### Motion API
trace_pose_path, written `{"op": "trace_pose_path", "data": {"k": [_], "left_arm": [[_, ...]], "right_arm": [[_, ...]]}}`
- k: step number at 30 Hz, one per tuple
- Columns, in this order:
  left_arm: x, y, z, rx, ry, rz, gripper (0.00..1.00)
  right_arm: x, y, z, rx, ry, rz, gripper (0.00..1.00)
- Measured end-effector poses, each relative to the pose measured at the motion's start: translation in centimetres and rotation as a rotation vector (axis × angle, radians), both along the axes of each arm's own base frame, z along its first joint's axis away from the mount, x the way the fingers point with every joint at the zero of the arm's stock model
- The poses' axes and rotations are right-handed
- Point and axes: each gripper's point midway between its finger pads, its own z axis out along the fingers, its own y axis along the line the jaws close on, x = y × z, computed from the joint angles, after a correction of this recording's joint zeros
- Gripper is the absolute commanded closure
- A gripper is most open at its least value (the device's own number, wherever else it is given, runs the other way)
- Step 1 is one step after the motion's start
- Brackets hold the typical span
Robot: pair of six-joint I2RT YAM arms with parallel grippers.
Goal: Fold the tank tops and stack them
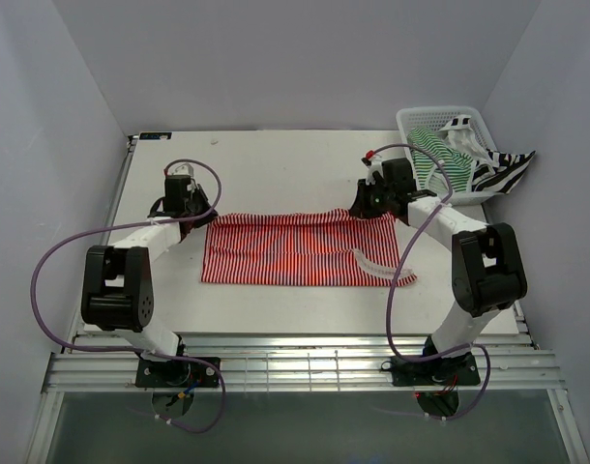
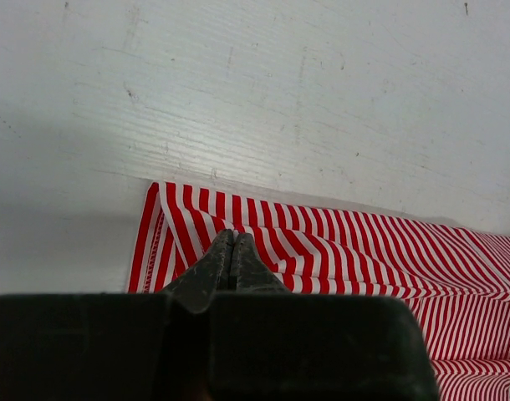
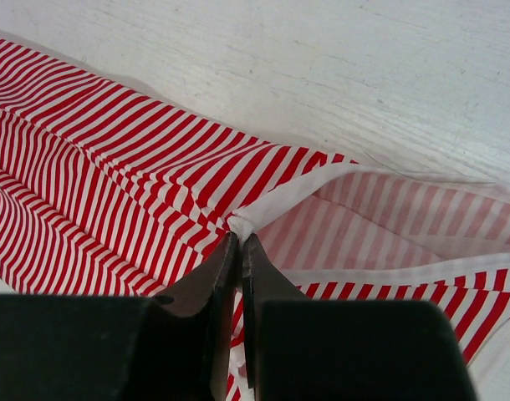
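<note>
The left gripper sits low over the left half of the worktop, at the far left corner of the red-and-white tank top. Its fingers are pressed together with no gap, and the tips sit on the striped cloth just inside that corner. The cloth creases up toward them.

The red-and-white tank top lies spread across the middle of the worktop, its long side running left to right. It is closer to the near edge than to the far one. A narrow band along its far edge is doubled over, and a pale strap curls on its near right part.

The right gripper is at the far edge of the same top, some way left of its far right corner. Its fingers are closed on a small bunch of the white trim, where the striped outside gives way to the paler inside of the cloth.

In the far right corner of the worktop stands a white lattice basket. The green-and-white tank top lies crumpled inside it. The black-and-white tank top hangs over its right rim and past the right edge of the worktop.
</note>
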Motion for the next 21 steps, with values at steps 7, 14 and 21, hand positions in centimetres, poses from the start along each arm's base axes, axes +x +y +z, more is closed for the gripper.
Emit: {"op": "trace_pose_path", "data": {"k": [7, 14, 21], "left_arm": [[-0.4, -0.1, -0.3, -0.017, -0.004, 0.013, 1.0], [0.2, 0.2, 0.2, 0.039, -0.038, -0.034, 1.0], [5.1, -0.3, 4.6, 0.105, -0.173, -0.12, 1.0]], "right_arm": [[-1.7, 0.1, -1.3, 0.003, 0.028, 0.007, 0.92], [-3.4, -0.2, -1.7, 0.004, 0.038, 0.008, 0.92], [-3.3, 0.1, -1.3, 0.017, 0.026, 0.017, 0.92]]}}
